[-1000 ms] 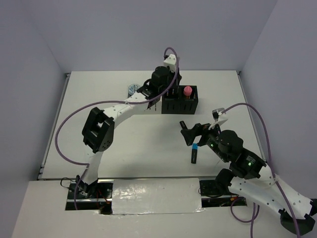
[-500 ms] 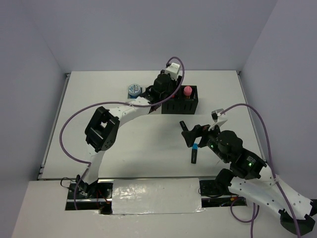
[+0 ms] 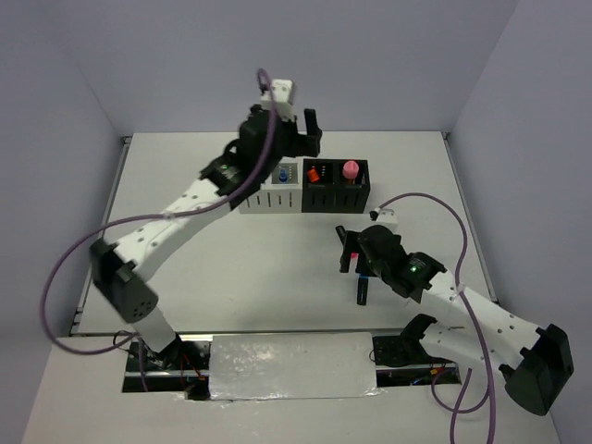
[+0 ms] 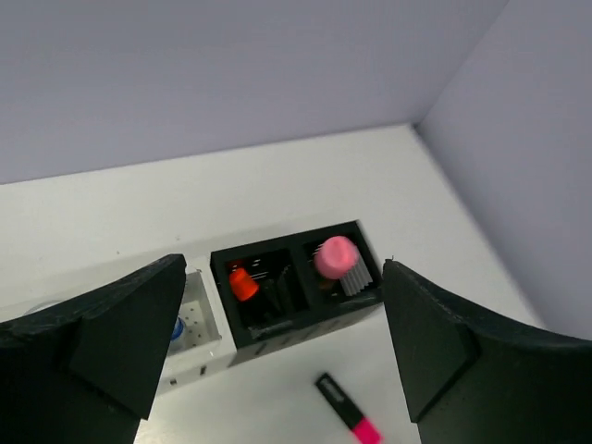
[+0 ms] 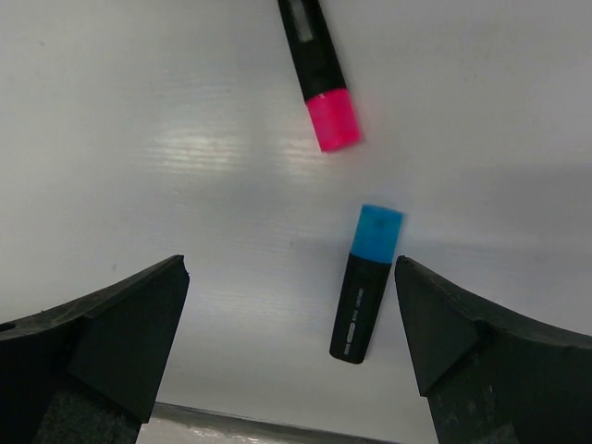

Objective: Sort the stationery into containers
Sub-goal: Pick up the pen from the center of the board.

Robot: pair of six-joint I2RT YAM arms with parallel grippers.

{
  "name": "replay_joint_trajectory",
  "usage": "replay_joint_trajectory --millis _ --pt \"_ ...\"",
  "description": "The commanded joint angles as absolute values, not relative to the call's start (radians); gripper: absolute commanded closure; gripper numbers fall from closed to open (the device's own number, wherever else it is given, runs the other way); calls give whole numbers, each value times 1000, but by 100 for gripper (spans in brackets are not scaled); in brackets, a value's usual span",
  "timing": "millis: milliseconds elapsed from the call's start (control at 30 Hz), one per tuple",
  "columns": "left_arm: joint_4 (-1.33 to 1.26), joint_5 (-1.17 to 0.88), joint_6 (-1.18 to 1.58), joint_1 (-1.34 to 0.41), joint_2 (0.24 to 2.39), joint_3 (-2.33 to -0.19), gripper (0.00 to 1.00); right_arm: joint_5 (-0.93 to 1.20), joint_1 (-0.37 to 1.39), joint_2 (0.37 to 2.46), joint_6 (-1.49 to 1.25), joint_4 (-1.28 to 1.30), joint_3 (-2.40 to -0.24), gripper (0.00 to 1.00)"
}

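My left gripper hangs open and empty, high above the two containers. The black organiser holds an orange-capped highlighter in its left compartment and the pink capped cylinder in its right. To its left, the white organiser holds a blue-topped item. My right gripper is open over the table, with the blue-capped highlighter lying just inside its right finger. The pink-capped highlighter lies beyond it. In the top view this gripper hides most of the pink one.
Both organisers stand side by side at the table's far middle. The walls meet the table close behind them and on the right. A taped panel covers the near edge between the arm bases.
My left gripper has opened and risen from the black organiser, leaving the orange-capped highlighter in its left compartment. The right arm has shifted its elbow, its gripper still open over the highlighters.
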State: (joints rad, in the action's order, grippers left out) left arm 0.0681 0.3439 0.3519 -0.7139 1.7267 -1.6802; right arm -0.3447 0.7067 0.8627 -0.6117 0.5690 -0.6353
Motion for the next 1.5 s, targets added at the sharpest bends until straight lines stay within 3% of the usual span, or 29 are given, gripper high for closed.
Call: replay_joint_trajectory --millis 0,167,533,667,833,933,1100,1167,1200,1467 --pt "359 390 472 -724 1509 -1735 1 -370 703 902 -719 609 -614 0" --pt "417 256 514 -727 1278 -1514 1 -351 695 968 -752 620 -580 0" --pt "495 149 535 -727 1158 -1342 1 -229 676 1137 -782 600 -537 14" --pt "491 130 526 -729 1138 -1315 1 -192 677 1147 -782 583 -522 33" --pt "495 123 515 -727 1115 -1293 1 -132 680 1189 -772 528 -505 48" --pt "492 117 508 -727 1095 -1275 1 -118 687 1228 -773 477 -468 62" --pt "479 120 517 -727 1063 -1221 1 -149 753 1348 -802 420 -459 70" --pt "469 98 523 -729 1054 -1194 1 -162 785 1351 -818 405 -459 97" --pt "447 66 525 -729 1043 -1166 1 -172 825 1317 -851 405 -457 100" --pt "183 -107 675 -729 956 -960 1 -354 1061 962 -944 519 -546 100"
